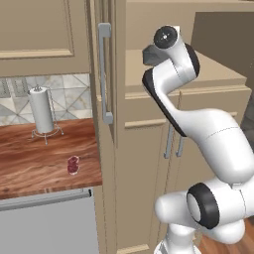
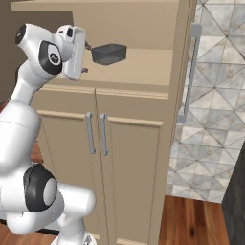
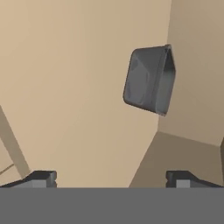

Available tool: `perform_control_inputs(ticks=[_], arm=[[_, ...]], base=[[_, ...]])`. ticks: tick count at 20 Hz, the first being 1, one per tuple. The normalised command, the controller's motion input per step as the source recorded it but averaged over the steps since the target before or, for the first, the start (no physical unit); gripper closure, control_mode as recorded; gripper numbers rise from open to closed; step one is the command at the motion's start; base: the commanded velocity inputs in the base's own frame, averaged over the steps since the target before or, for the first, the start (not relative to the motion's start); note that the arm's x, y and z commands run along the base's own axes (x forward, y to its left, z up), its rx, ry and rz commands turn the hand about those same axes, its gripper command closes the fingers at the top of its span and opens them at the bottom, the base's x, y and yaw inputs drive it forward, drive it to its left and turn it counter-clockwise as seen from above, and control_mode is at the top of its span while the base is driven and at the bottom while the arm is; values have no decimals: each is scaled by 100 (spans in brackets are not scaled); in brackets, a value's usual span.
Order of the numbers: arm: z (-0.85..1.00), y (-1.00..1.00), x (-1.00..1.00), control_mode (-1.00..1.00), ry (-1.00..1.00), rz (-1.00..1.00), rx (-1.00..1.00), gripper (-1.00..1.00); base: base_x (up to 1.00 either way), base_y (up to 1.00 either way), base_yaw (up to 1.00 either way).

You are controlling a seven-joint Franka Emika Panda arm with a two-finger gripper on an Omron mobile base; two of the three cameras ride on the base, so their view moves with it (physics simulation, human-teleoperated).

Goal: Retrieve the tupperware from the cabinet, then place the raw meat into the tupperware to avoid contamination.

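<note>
The robot's claw (image 3: 111, 178) stood wide open and held nothing, its two dark fingertips (image 3: 40, 178) spread far apart at the mouth of the cabinet (image 2: 139, 143). Just ahead of it, well short of contact, the tupperware (image 3: 148, 80) sat on the open shelf (image 2: 143, 67) above the cabinet's lower pair of doors, a dark grey container with rounded corners, its open top turned upward. In the right base view the tupperware (image 2: 109, 53) rested near the shelf's front edge, about midway along it, with the claw level with it and beside it on the left. The cabinet's upper door (image 1: 106, 74) hung swung open, its long grey bar handle (image 1: 104, 72) facing the room. Farther off to the left, the raw meat (image 1: 73, 164) lay on the wooden desk (image 1: 30, 163), close to the desk's right edge beside the cabinet. Behind it, toward the desk's back edge, a paper towel roll (image 1: 42, 110) stood upright on its wire holder against the tiled wall (image 1: 69, 96).
</note>
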Motion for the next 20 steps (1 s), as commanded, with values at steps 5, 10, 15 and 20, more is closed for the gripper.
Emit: perform_control_inputs(ticks=[5, 10, 15, 20], arm=[[-13, -9, 26, -100, -2, 0, 1, -100], [-11, -1, 33, -100, 0, 0, 0, -100], [-7, 0, 36, -100, 0, 0, 0, -100], [-4, 0, 33, -100, 0, 0, 0, -100]], base=[[0, 0, 0], [0, 0, 0], [0, 0, 0], [0, 0, 0]])
